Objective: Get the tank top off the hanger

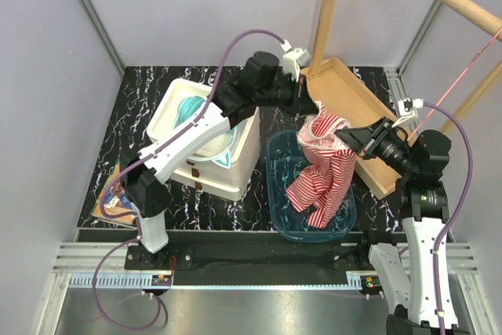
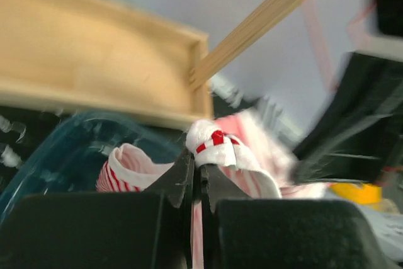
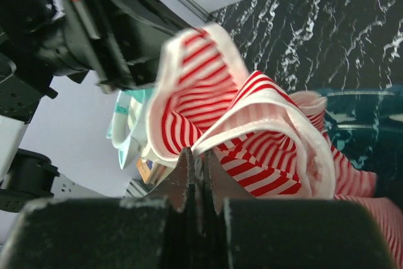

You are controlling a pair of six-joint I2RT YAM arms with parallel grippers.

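Both tools are clamped on the tank top (image 1: 318,174). The left tool (image 1: 307,109) pinches a white-edged fold at its top, and the right tool (image 1: 345,137) bites a striped edge just beside it, toward 4 o'clock. Held high from two near points, the cloth hangs bunched, its lower end over the blue tub (image 1: 274,186) at 5 o'clock of the bench (image 1: 235,213). That probably lets the grips spread the neck and work the wire free. I cannot make out the hanger in the folds. A thin pink line (image 1: 459,76) running to 2 o'clock may belong to it. The wooden tray (image 1: 369,107) and rack poles (image 1: 328,5) at 1 to 2 o'clock crowd that side, and a white bin (image 1: 235,170) stands at 9 o'clock
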